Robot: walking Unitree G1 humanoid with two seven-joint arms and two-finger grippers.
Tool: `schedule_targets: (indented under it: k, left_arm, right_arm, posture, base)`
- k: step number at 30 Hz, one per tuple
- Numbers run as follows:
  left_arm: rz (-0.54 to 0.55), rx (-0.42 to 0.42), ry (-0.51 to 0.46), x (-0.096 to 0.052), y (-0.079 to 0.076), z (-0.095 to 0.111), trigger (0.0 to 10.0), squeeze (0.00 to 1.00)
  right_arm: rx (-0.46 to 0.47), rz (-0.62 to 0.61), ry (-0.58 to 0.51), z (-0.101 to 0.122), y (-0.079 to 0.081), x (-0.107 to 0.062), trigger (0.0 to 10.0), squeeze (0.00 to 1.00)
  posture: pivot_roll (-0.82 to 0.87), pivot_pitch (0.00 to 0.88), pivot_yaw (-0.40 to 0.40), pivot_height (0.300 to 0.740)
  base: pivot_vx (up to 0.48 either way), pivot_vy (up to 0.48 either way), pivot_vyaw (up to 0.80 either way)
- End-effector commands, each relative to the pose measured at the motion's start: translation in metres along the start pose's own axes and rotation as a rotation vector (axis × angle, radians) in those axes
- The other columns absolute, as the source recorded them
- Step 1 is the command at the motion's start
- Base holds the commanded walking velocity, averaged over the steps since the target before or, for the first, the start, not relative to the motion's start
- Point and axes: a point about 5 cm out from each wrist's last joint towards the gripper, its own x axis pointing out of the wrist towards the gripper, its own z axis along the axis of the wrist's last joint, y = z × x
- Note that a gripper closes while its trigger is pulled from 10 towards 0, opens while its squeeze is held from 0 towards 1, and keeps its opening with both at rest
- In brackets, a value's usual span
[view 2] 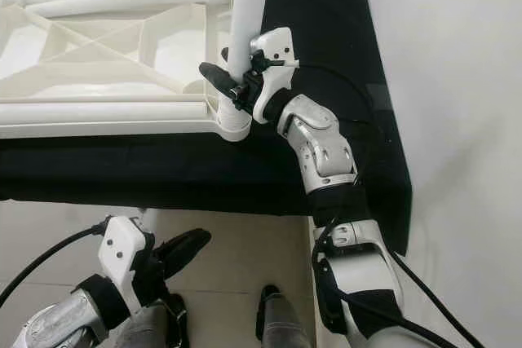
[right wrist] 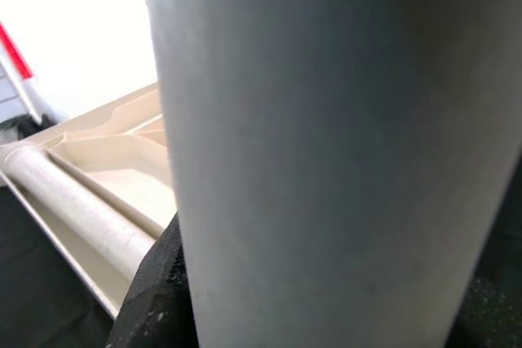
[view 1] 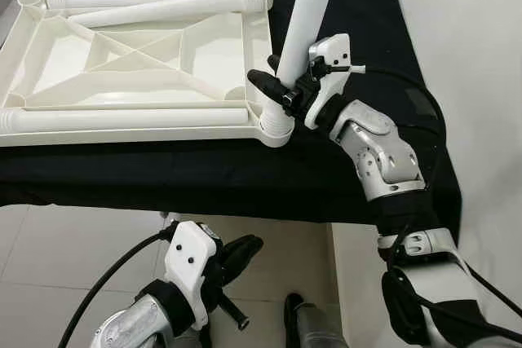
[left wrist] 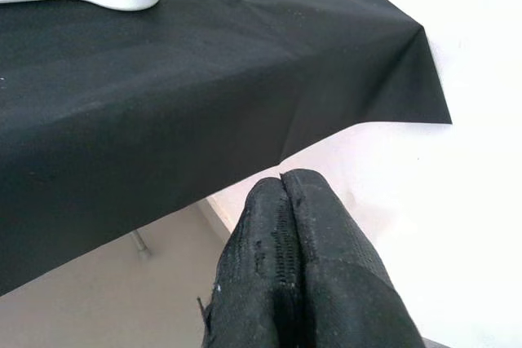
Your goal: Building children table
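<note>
A white plastic children's table top [view 1: 134,59] lies upside down on a black-covered table [view 1: 204,173], ribs facing up. A white table leg [view 1: 308,18] stands upright in the near right corner socket [view 1: 276,124]. My right gripper [view 1: 281,87] is shut on this leg just above the socket; the leg [right wrist: 326,152] looms close in the right wrist view. Three more white legs [view 1: 122,118] lie loose on the top, along the near and far edges. My left gripper [view 1: 241,254] is in front of the table's front edge, fingers [left wrist: 281,258] shut on nothing.
The black cloth's corner [left wrist: 424,34] hangs over the table's right front edge. Pale tiled floor [view 1: 73,250] lies in front of the table. A white wall [view 1: 473,46] runs close along the right side. A person's feet [view 1: 298,315] show below.
</note>
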Motion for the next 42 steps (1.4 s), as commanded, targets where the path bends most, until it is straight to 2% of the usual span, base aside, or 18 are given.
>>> schedule_targets:
  k: [1, 3, 4, 5, 6, 8, 9, 12, 19, 22, 27, 30, 31, 32, 38, 42]
  left_arm:
    - [-0.012, -0.025, 0.009, -0.002, -0.004, -0.002, 10.0, 0.0]
    - [-0.012, -0.025, 0.009, -0.002, -0.004, -0.002, 10.0, 0.0]
    - [-0.013, -0.025, 0.009, -0.002, -0.004, -0.002, 10.0, 0.0]
    - [-0.013, -0.025, 0.009, -0.002, -0.004, -0.002, 10.0, 0.0]
    - [-0.013, -0.025, 0.009, -0.002, -0.004, -0.002, 10.0, 0.0]
    - [-0.013, -0.025, 0.009, -0.002, -0.004, -0.002, 10.0, 0.0]
    - [-0.013, -0.025, 0.009, -0.002, -0.004, -0.002, 10.0, 0.0]
    - [-0.012, -0.024, 0.009, -0.002, -0.004, -0.002, 10.0, 0.0]
    - [-0.012, -0.024, 0.008, -0.001, -0.004, -0.002, 10.0, 0.0]
    - [-0.012, -0.025, 0.008, -0.001, -0.004, -0.002, 10.0, 0.0]
    - [-0.013, -0.026, 0.008, -0.001, -0.004, -0.001, 10.0, 0.0]
    - [-0.013, -0.026, 0.008, -0.001, -0.004, -0.002, 10.0, 0.0]
    - [-0.013, -0.026, 0.008, -0.001, -0.004, -0.002, 10.0, 0.0]
    - [-0.013, -0.026, 0.008, -0.001, -0.004, -0.002, 10.0, 0.0]
    - [-0.012, -0.026, 0.006, -0.001, -0.004, -0.001, 10.0, 0.0]
    - [-0.011, -0.025, 0.006, -0.002, -0.004, -0.001, 10.0, 0.0]
  right_arm:
    - [0.124, -0.06, 0.291, -0.078, 0.002, -0.023, 10.0, 0.0]
    - [0.109, -0.018, 0.257, -0.076, 0.007, -0.023, 10.0, 0.0]
    - [0.07, 0.027, 0.212, -0.072, 0.011, -0.024, 10.0, 0.0]
    - [-0.043, 0.118, 0.141, -0.065, 0.017, -0.025, 10.0, 0.0]
    - [-0.043, 0.118, 0.141, -0.065, 0.017, -0.025, 10.0, 0.0]
    - [-0.103, 0.15, 0.116, -0.063, 0.02, -0.026, 10.0, 0.0]
    - [-0.103, 0.15, 0.116, -0.063, 0.02, -0.026, 10.0, 0.0]
    - [-0.211, 0.214, 0.121, -0.064, 0.026, -0.028, 10.0, 0.0]
    - [-0.297, 0.267, 0.206, -0.071, 0.027, -0.03, 10.0, 0.0]
    - [-0.294, 0.261, 0.233, -0.071, 0.024, -0.031, 10.0, 0.0]
    - [-0.123, 0.204, 0.264, -0.058, 0.012, -0.021, 10.0, 0.0]
    - [-0.026, 0.147, 0.306, -0.058, 0.005, -0.018, 10.0, 0.0]
    - [-0.026, 0.147, 0.306, -0.058, 0.005, -0.018, 10.0, 0.0]
    - [0.028, 0.107, 0.336, -0.061, 0.0, -0.018, 10.0, 0.0]
    - [0.093, 0.065, 0.376, -0.076, -0.002, -0.023, 10.0, 0.0]
    - [0.086, 0.052, 0.384, -0.081, 0.0, -0.026, 10.0, 0.0]
  posture:
    - [0.1, 0.362, -0.029, 0.74]
    - [0.1, 0.363, -0.028, 0.74]
    - [0.1, 0.362, -0.028, 0.74]
    - [0.1, 0.361, -0.029, 0.74]
    - [0.1, 0.361, -0.029, 0.74]
    - [0.1, 0.36, -0.03, 0.74]
    - [0.1, 0.36, -0.03, 0.74]
    - [0.1, 0.362, -0.031, 0.74]
    - [0.1, 0.363, -0.032, 0.74]
    - [0.1, 0.363, -0.033, 0.74]
    - [0.1, 0.363, -0.033, 0.74]
    - [0.1, 0.361, -0.033, 0.74]
    - [0.1, 0.361, -0.033, 0.74]
    - [0.1, 0.363, -0.034, 0.74]
    - [0.1, 0.364, -0.035, 0.74]
    - [0.1, 0.366, -0.033, 0.74]
  base:
    - [0.0, 0.0, 0.0]
    - [0.0, 0.0, 0.0]
    - [0.0, 0.0, 0.0]
    - [0.0, 0.0, 0.0]
    - [0.0, 0.0, 0.0]
    - [0.0, 0.0, 0.0]
    - [0.0, 0.0, 0.0]
    - [0.0, 0.0, 0.0]
    - [0.0, 0.0, 0.0]
    - [0.0, 0.0, 0.0]
    - [0.0, 0.0, 0.0]
    - [0.0, 0.0, 0.0]
    - [0.0, 0.0, 0.0]
    - [0.0, 0.0, 0.0]
    - [0.0, 0.0, 0.0]
    - [0.0, 0.0, 0.0]
